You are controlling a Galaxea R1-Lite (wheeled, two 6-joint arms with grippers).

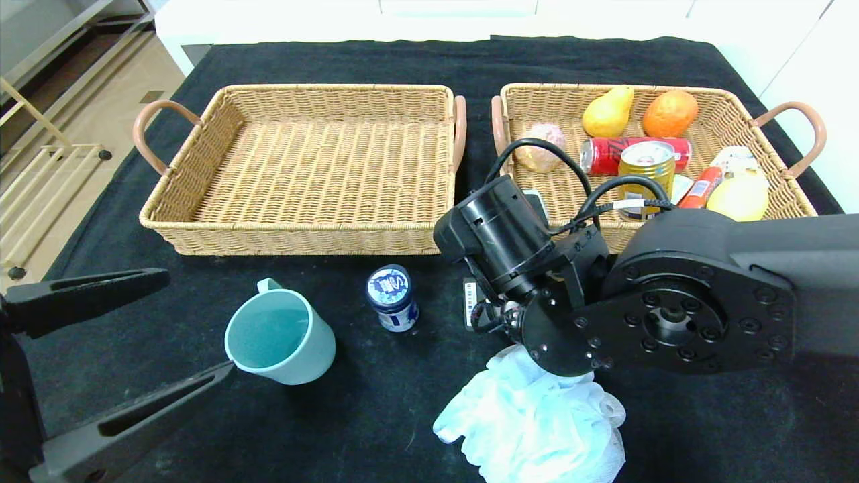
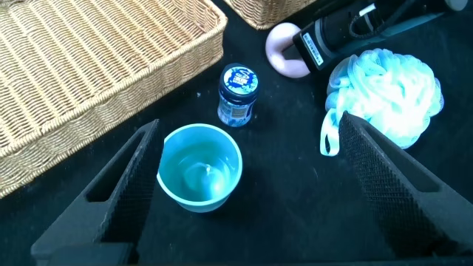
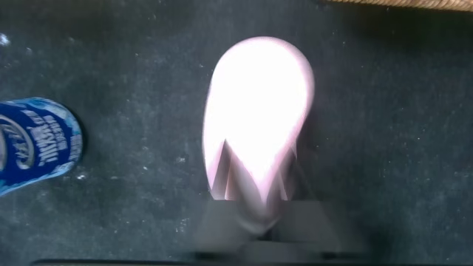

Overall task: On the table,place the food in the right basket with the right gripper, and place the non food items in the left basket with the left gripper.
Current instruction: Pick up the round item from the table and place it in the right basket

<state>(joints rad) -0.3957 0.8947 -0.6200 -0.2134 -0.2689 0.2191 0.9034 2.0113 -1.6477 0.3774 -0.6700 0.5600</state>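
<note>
1. Gripping: right tool (image 3: 255, 196) clamped on pale pink egg-shaped item (image 3: 259, 111), on surface near right basket (image 1: 772, 114).
2. Lift straight; clear the rim before releasing.
3. Left tool (image 2: 244, 192) apart, idle above mug (image 1: 278, 335).

The right gripper (image 3: 255, 188) is reaching down at the table's middle, its fingers closed. The left gripper (image 2: 244, 185) is hovering at the near left, fingers spread wide.

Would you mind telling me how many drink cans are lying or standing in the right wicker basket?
2: a red can lying on its side mid-basket, and a gold can standing upright just in front of it. The right arm may hide others.
</note>
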